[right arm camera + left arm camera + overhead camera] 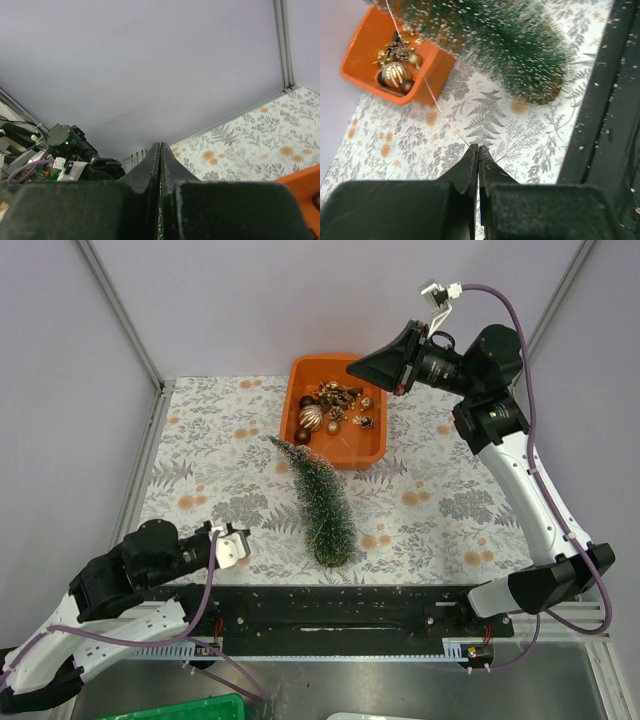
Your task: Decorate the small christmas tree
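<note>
Small christmas tree (322,502) lies on its side on the floral surface (200,470), roughly centre and in front of the orange tray (357,456).
- Long axis: runs diagonally, from far-left to near-right in the top view.
- Tip points away from the arm bases and slightly left. It ends just beside the tray's near-left corner; cannot tell whether it touches.
- Round brown base faces the near edge, close to the black rail.
- Dark green bristles with white frosting.

The tray holds a cluster of brown and gold ornaments (330,410), including a striped brown bauble (395,74).

Left gripper (236,546): raised over the surface at near left, well apart from the tree's base. Jaws are clenched tip to tip. The left wrist view shows a thin gold thread (440,107) running straight from the seam of the jaws, over the tray's corner and past the tree's tip. It looks pinched there.

Right gripper (352,368): raised over the tray's far-right side. Jaws are pressed together probably with the thread's other end between them, aimed toward the left wall in the right wrist view.
</note>
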